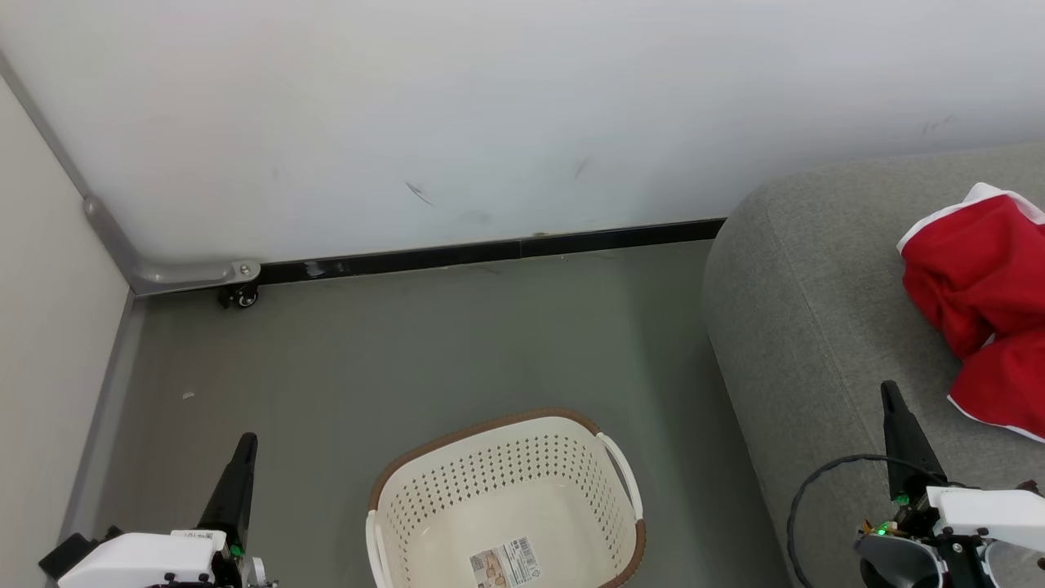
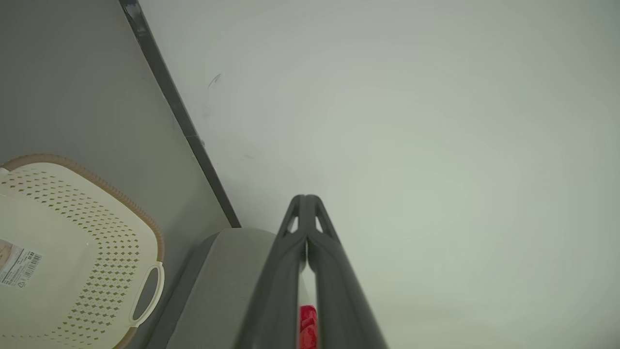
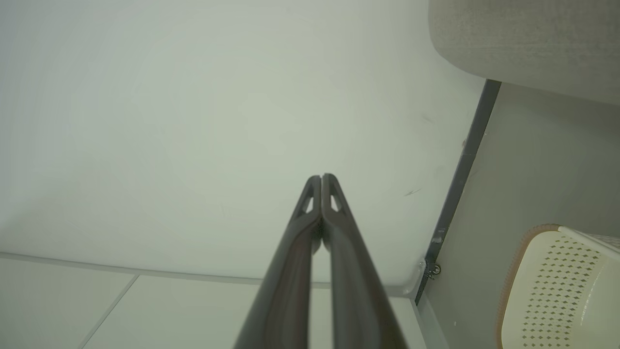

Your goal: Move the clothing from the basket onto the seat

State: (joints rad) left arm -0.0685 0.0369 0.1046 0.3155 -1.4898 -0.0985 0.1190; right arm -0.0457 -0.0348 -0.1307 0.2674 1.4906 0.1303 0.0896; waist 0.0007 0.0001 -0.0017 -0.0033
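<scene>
Basket perforated plastic | clothing crumpled, maybe two, on woven seat | left tool, right tool closed, empty

Open floor stretches between the basket and the wall, with more room on the basket's left. On its right, a narrow strip of floor separates it from the seat. The seat's near top is open; the clothing covers its far right part. A caster stands in the left corner.
</scene>
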